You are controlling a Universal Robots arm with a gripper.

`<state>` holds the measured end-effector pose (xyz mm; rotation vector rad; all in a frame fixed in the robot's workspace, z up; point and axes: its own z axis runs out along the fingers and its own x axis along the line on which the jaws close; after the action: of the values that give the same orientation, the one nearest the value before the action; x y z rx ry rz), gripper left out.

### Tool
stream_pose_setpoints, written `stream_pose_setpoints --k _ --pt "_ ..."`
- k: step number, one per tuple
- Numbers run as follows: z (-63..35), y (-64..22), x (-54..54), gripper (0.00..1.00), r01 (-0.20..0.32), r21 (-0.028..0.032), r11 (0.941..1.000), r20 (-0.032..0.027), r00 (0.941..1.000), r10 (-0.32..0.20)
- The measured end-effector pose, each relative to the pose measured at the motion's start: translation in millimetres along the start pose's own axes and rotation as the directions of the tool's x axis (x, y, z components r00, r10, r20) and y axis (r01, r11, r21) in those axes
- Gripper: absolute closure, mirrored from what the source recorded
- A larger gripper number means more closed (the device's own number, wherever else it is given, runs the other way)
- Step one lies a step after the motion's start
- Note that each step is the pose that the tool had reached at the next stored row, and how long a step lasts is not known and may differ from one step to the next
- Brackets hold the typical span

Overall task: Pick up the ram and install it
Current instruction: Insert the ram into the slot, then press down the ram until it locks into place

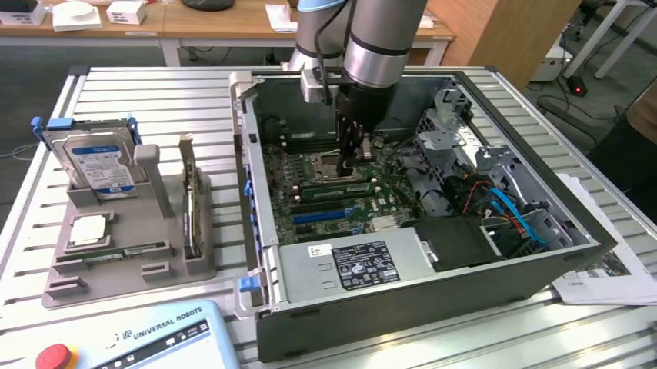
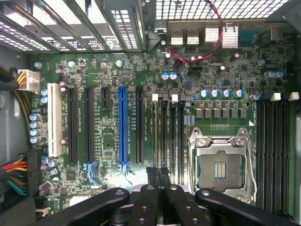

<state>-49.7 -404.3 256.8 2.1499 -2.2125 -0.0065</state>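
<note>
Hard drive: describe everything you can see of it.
The hard drive is a boxy unit of silvery metal with a blue-and-white label facing the camera. It stands upright on its edge in a slot at the back of the grey holder tray, on the exterior view's left, apart from the computer case. A frame with blue tabs surrounds its top.

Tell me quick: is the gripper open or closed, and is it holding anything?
Gripper: closed, fingers pressed together with nothing seen between them, down inside the computer case above the motherboard.
</note>
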Motion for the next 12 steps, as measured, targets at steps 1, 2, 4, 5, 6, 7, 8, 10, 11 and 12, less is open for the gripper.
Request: stream_pose_setpoints --k 1,2,4,5,6,7,8,10,11,12 --pt "-0.2 0.0 0.0 0.89 0.0 -0.0001 1.0 0.0 1.0 0.0" --pt "-0.2 0.0 0.0 0.89 0.0 0.0 1.0 0.0 1.0 0.0" --pt "-0.3 0.0 0.0 0.89 0.0 -0.0001 1.0 -0.0001 1.0 0.0" --pt "-0.3 0.0 0.0 0.89 0.0 0.0 1.0 -0.0001 1.0 0.0" --pt "-0.3 0.0 0.0 0.89 0.0 -0.0001 1.0 -0.0001 1.0 0.0" --pt "-0.3 0.0 0.0 0.89 0.0 -0.0001 1.0 -0.0001 1.0 0.0" --pt "-0.3 0.0 0.0 0.89 0.0 -0.0001 1.0 -0.0001 1.0 0.0" --pt "-0.3 0.0 0.0 0.89 0.0 -0.0001 1.0 0.0 1.0 0.0" --pt "-0.3 0.0 0.0 0.89 0.0 0.0 1.0 0.0 1.0 0.0" --pt "-0.3 0.0 0.0 0.89 0.0 -0.0001 1.0 -0.0001 1.0 0.0"
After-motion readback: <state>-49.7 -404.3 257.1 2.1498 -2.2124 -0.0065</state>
